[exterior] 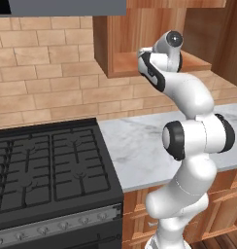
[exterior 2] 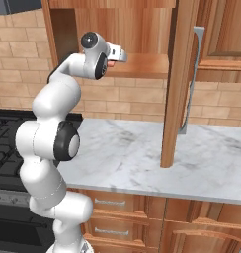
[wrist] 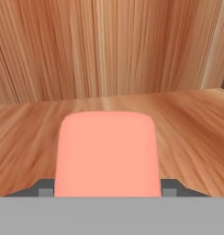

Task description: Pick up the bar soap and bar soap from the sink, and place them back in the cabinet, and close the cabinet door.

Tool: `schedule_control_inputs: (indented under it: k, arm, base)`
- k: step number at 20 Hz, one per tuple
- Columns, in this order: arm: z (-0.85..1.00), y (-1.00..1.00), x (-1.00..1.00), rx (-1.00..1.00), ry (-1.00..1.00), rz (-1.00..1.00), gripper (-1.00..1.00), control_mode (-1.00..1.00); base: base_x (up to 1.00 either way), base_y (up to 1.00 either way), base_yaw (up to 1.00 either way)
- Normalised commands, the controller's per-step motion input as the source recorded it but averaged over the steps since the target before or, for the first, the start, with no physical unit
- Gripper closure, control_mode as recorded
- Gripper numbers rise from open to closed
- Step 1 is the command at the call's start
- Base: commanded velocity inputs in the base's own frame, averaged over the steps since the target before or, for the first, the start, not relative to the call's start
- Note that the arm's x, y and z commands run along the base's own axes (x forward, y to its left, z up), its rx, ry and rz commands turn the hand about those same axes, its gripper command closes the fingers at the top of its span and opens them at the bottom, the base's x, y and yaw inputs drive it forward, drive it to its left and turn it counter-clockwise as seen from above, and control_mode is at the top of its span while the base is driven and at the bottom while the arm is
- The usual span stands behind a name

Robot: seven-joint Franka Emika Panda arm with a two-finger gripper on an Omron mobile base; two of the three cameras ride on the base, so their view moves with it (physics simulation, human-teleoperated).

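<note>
A salmon-pink bar soap (wrist: 107, 151) sits between my gripper's (wrist: 108, 189) two dark tips, and the gripper is shut on it. The soap hangs just above the plank floor of the open wooden cabinet (wrist: 187, 119). In the right base view my gripper (exterior 2: 121, 55) reaches into the cabinet (exterior 2: 147, 64) from the left, with a sliver of the pink soap (exterior 2: 111, 62) showing under it. The cabinet door (exterior 2: 176, 84) stands open, edge-on, with its long grey handle to its right. In the left base view the arm hides the hand inside the cabinet (exterior: 123, 63). The sink is out of view.
A white marble counter (exterior 2: 142, 153) runs below the cabinet, with low wooden drawers (exterior 2: 112, 202) under it. A black gas stove (exterior: 42, 165) stands to the left, against a brick wall (exterior: 42, 78). The open door hangs well above the counter.
</note>
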Motion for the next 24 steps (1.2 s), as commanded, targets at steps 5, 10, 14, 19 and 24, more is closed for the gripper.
schedule_control_inputs:
  k: [5, 10, 14, 19, 24]
  arm:
    - [0.00, 0.00, 0.00, 0.00, 0.00, 0.00, -1.00, -1.00]
    - [0.00, 0.00, 0.00, 0.00, 0.00, 0.00, -1.00, -1.00]
    - [0.00, 0.00, -0.03, 0.00, 0.00, 0.00, -1.00, -1.00]
    - [-0.07, 0.00, -0.29, 0.00, 0.00, 0.00, -1.00, -1.00]
    - [-0.11, 0.00, -0.42, 0.00, 0.00, 0.00, -1.00, -1.00]
  base:
    - [0.00, 0.00, 0.00]
    - [0.00, 0.00, 0.00]
    - [0.00, 0.00, 0.00]
    - [0.00, 0.00, 0.00]
    - [0.00, 0.00, 0.00]
